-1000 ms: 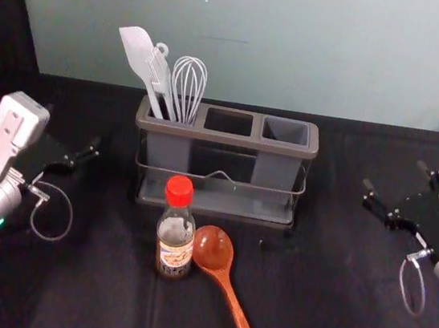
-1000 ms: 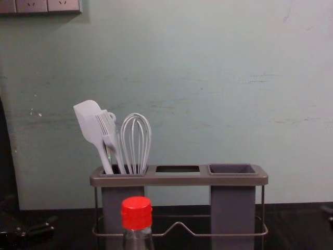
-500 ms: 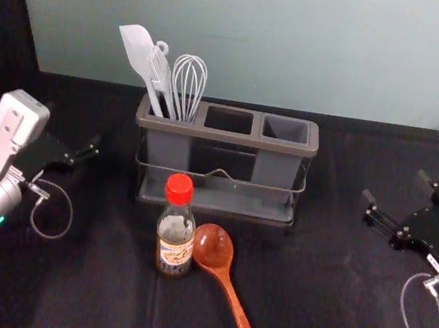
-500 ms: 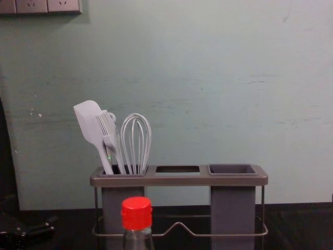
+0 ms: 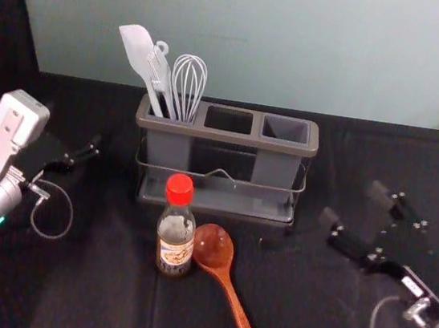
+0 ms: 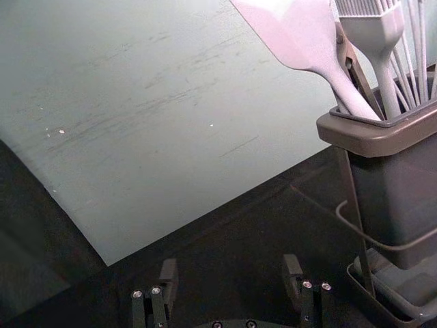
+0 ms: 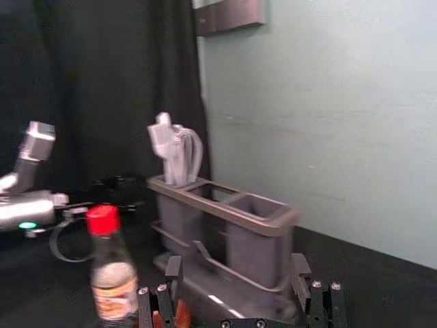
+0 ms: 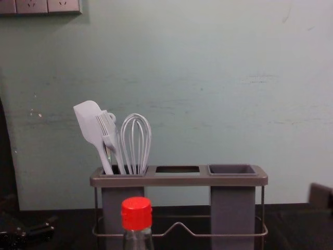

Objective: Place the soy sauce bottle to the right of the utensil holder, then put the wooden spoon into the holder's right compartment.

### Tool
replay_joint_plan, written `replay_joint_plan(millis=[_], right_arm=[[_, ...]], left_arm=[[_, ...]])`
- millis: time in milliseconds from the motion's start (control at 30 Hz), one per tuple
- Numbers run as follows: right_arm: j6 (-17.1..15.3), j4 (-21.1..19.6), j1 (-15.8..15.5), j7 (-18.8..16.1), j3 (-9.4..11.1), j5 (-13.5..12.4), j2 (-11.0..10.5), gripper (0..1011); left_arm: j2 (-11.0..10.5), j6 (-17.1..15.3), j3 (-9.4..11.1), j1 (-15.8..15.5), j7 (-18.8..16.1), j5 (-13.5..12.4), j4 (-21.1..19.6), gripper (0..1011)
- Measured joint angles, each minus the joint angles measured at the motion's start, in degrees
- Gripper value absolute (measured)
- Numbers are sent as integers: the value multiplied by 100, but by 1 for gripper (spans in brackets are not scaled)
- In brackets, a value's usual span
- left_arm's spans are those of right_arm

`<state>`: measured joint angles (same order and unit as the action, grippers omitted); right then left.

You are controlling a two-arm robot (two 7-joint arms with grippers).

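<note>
On the clear, red-capped soy sauce bottle [image 5: 176, 235], a pale label with orange patterning and small dark characters is carried; the lettering is too small to be read. A white tag [image 5: 412, 286] is mounted on the right arm, its marking likewise unreadable.

The bottle is stood upright on the black cloth-covered table [image 5: 104, 302], in front of the grey-brown, wire-railed utensil holder [image 5: 286, 147]. The reddish-brown wooden spoon [image 5: 227, 288] is laid just to the bottle's right, its bowl towards the holder. Both are placed to the left of the right gripper [image 5: 355, 204], which is held over the table's right side, its fingers spread, with the bottle well apart from it. The left gripper [image 5: 77, 139] is parked at the left, its fingers also spread.

In the head view the spoon's bowl and handle can be seen; in the right wrist view a reddish piece of it is glimpsed behind a finger. In the chest view, wall sockets [image 8: 32, 6] are seen at upper left. In the left wrist view, a brown handle [image 6: 354, 68] is made out between the white spatula [image 6: 300, 34] and brush [image 6: 374, 34] in the holder's left compartment.
</note>
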<state>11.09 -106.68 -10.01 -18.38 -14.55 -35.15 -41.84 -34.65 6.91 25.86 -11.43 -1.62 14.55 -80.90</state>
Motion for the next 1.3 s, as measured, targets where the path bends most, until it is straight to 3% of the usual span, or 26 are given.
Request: replay_joint_plan(millis=[233, 433, 700, 1300], right_arm=[[-380, -2, 384, -303, -382, 57, 262, 1002], [-821, 158, 914, -592, -882, 382, 588, 1002], [-1140, 432, 1344, -802, -1283, 683, 993, 1002], [-1361, 892, 1895, -903, -1665, 1193, 1577, 1002]], left_arm=[[0, 0, 0, 0, 0, 0, 0, 1005], [0, 0, 0, 0, 0, 0, 0, 1005], [0, 0, 0, 0, 0, 0, 0, 1005], [0, 0, 0, 0, 0, 0, 0, 1005]])
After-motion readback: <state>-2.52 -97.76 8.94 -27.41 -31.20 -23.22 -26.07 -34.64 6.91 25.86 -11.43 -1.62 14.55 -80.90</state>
